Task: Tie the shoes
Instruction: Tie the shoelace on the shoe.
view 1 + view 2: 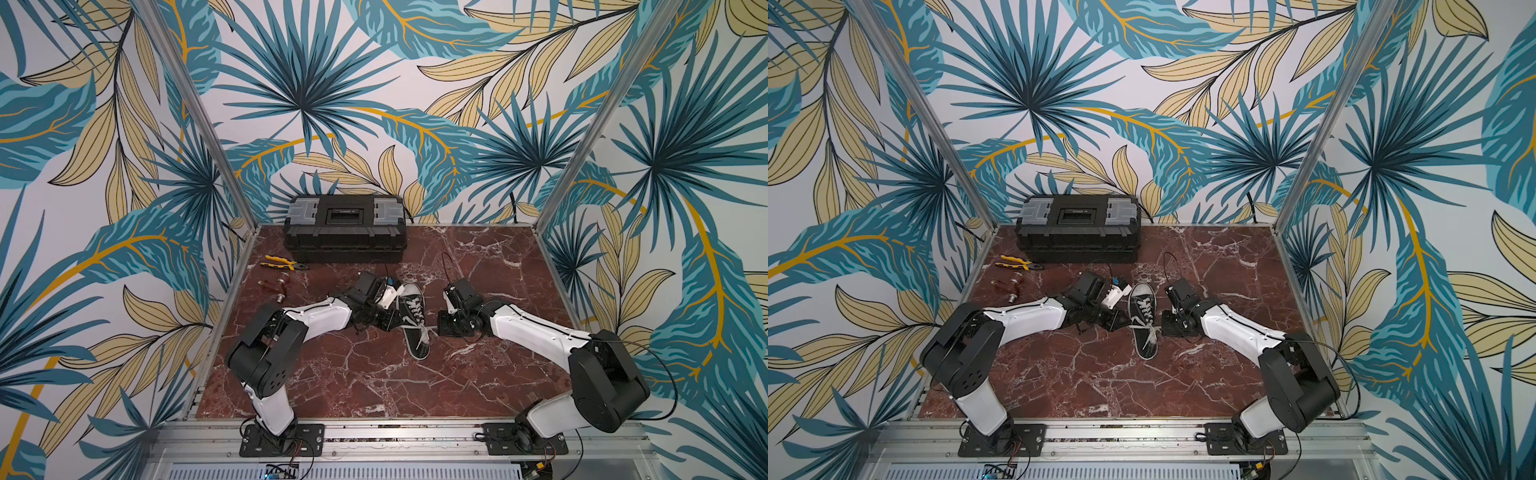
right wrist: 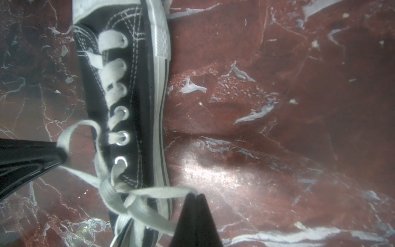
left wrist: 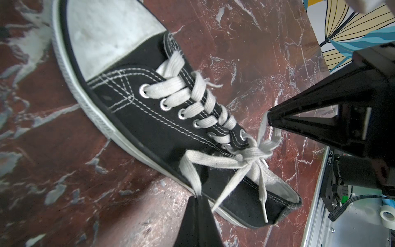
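Note:
The shoe, a black canvas sneaker (image 1: 412,320) with a white toe cap, lies mid-table with its toe toward the back wall; it shows in both top views (image 1: 1144,320). Its white laces (image 3: 249,159) cross in a knot near the top eyelets, with a loop running out to each side. My left gripper (image 3: 197,196) is shut on the end of one lace loop, at the shoe's left side (image 1: 398,327). On the opposite side, my right gripper (image 2: 195,195) is shut on the other loop (image 1: 439,330). The knot (image 2: 109,190) sits between both fingertips. One loose lace end (image 3: 264,205) trails over the heel.
A black toolbox (image 1: 345,228) stands at the back of the red marble table (image 1: 374,382). Yellow-handled pliers (image 1: 284,264) and small reddish and metal parts (image 1: 274,286) lie at the back left. An aluminium rail (image 1: 399,432) runs along the front edge.

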### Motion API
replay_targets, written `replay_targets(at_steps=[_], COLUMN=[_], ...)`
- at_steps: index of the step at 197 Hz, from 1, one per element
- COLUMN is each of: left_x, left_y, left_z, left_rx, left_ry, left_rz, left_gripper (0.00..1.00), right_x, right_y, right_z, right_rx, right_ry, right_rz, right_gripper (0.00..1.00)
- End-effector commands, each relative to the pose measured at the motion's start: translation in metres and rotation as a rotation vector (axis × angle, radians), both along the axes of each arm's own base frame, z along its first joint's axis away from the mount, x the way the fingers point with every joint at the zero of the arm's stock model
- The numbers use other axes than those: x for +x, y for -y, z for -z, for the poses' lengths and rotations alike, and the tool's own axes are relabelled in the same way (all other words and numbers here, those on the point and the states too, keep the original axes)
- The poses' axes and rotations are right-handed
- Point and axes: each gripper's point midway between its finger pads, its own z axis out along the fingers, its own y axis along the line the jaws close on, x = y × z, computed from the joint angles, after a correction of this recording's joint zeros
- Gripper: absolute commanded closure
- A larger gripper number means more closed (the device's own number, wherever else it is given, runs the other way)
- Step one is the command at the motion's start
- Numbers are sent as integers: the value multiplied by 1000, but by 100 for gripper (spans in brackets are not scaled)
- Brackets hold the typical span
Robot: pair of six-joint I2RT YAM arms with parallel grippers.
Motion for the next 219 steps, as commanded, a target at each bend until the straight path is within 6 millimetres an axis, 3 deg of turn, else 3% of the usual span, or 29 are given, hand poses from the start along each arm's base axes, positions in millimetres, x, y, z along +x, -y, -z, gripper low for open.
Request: replay_targets(at_steps=[1, 118, 149, 179, 219], left_x=[2, 12, 12, 13, 22], left_y=[-6, -15, -10, -6, -9], left_z=[-3, -13, -24, -29, -32], left_rx=[3, 18, -19, -47, -41], left_ry=[23, 69, 80, 79, 90], left_rz=[-8, -56, -46, -35, -68], left_gripper=[100, 100, 100, 100, 100], right_x=[-4, 5, 8, 11, 11], right_y=[16, 18, 11, -8, -17], right_z=[9, -6, -21, -33, -33], right_rx=[-69, -80, -44, 45, 78], right_ry=[-23, 12, 46, 59, 44], right_rz=[43, 37, 6, -49, -81], right_gripper=[100, 100, 100, 100, 100])
